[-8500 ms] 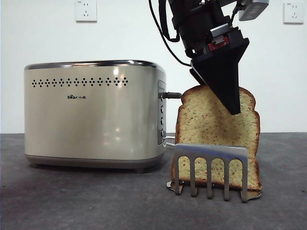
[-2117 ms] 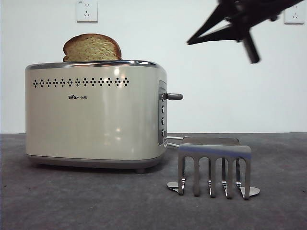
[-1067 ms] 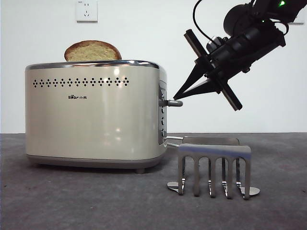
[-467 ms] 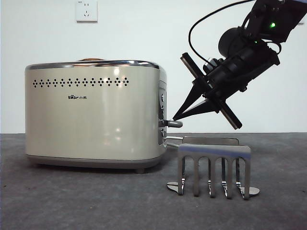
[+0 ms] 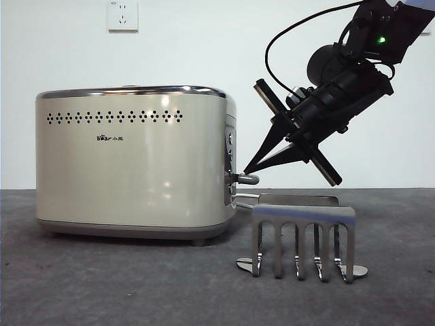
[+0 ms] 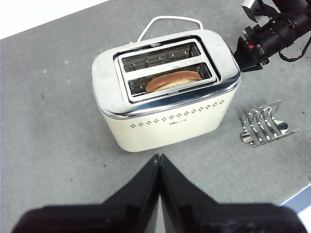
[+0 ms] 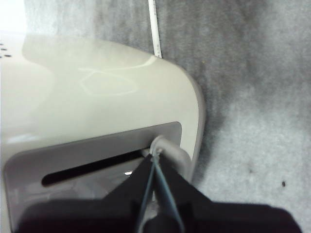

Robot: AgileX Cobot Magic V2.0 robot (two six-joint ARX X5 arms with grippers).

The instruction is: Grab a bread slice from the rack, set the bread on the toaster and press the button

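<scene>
1. A large cream toaster (image 5: 132,163) stands on a grey table (image 5: 102,285), its chrome rim at the top.
2. The right arm reaches in from above at a slant. The right gripper (image 5: 246,170) has its jaws pressed together to a narrow point, holding nothing, and the tip rests on top of the button.
3. The left gripper (image 6: 159,160) hangs high above the table with its jaws together, holding nothing.
4. The steel rack (image 5: 304,239) stands bare, just beside the toaster.
5. The slice of bread (image 6: 172,81) sits sunk in one toaster slot; only its domed crust shows.
6. The button (image 5: 246,179), a short grey lever, sits low in its slot on the narrow end panel.
7. Risk, as a judgement: the thin tip could slide off the rounded lever, and if the lever has not latched, the bread would spring up untoasted.
</scene>
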